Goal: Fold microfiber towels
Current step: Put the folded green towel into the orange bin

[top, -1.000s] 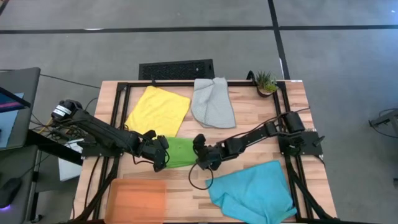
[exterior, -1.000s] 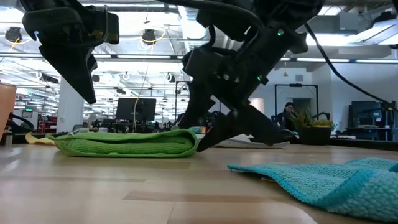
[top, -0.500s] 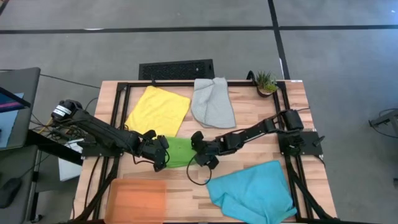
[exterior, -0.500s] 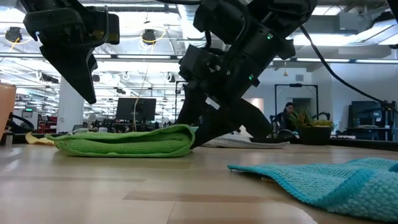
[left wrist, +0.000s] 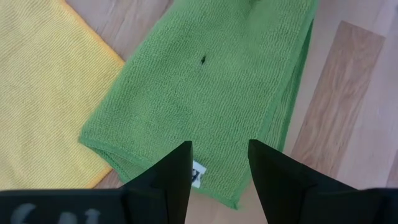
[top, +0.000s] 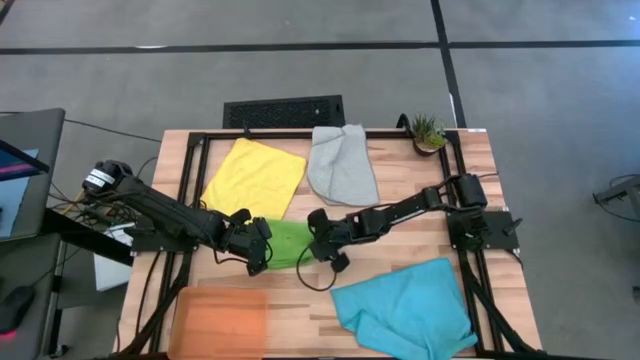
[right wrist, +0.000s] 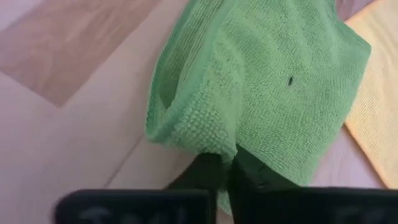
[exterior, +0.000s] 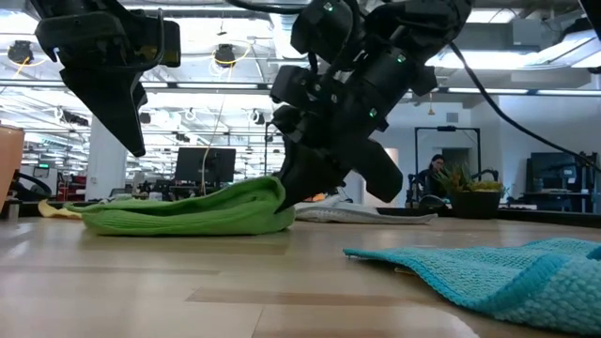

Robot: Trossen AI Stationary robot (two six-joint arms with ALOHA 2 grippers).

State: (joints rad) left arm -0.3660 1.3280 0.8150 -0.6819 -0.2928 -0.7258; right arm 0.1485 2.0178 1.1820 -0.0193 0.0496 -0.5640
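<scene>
Grey tiled floor (top: 560, 110) around the wooden table (top: 400, 205); bright ceiling lights (exterior: 225, 54); distant monitors (exterior: 205, 165).

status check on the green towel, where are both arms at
Right end effector shut on green towel edge, lifting it. Left end effector open, hovering over its other end. Yellow towel alongside; nothing blocking.

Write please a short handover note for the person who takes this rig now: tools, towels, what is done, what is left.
Right tool: shut on the green towel, pinching its edge at table centre.
Left tool: open, hovering over that towel's other end.
Yellow towel and grey towel: at the far side, not folded small. Turquoise towel: rumpled, near right.
Done: green towel looks partly folded.
Left: finish it, then the other three.
</scene>
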